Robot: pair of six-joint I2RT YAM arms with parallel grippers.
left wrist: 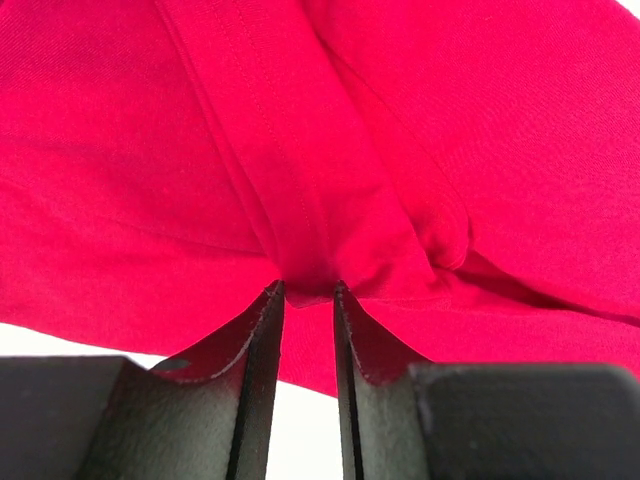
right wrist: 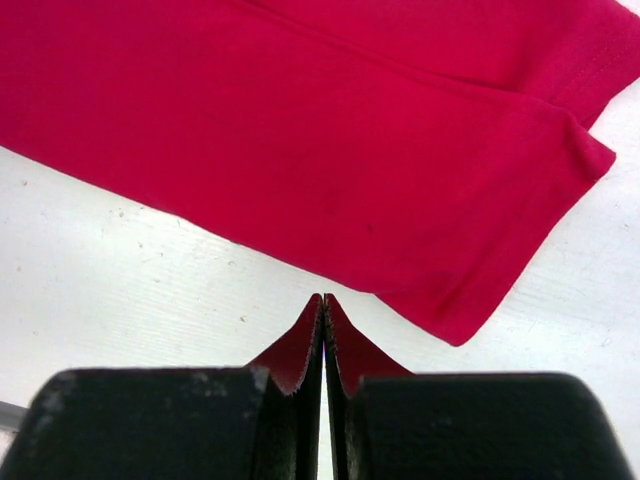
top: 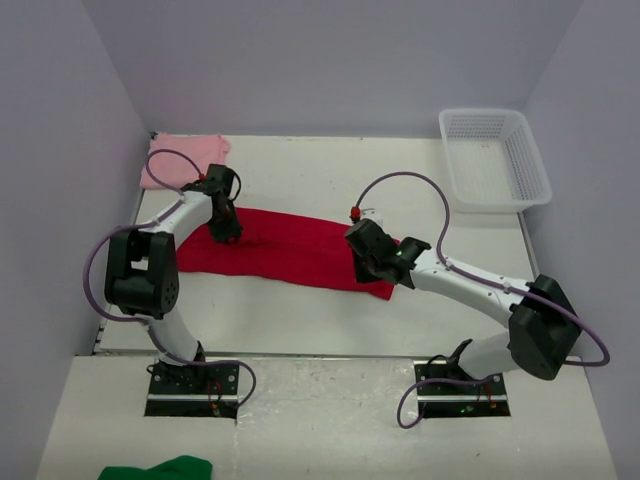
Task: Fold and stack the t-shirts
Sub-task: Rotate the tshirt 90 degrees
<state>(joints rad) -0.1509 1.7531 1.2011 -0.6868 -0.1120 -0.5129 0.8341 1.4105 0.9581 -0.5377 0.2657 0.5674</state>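
The crimson red t-shirt point(top: 295, 250) lies as a long strip across the middle of the table. My left gripper point(top: 228, 230) is down on its left part. In the left wrist view the gripper point(left wrist: 308, 290) is closing on a bunched fold of the red t-shirt point(left wrist: 450, 130), which rises between the fingertips. My right gripper point(top: 370, 268) is at the shirt's right end. In the right wrist view it point(right wrist: 323, 298) is shut with nothing in it, just short of the edge of the red cloth point(right wrist: 330, 130). The pale pink t-shirt point(top: 185, 160) lies folded at the back left corner.
A white mesh basket point(top: 495, 155) stands at the back right. A green cloth point(top: 160, 468) lies on the near ledge left of the arm bases. Grey walls close in the table point(top: 300, 325) on both sides and at the back.
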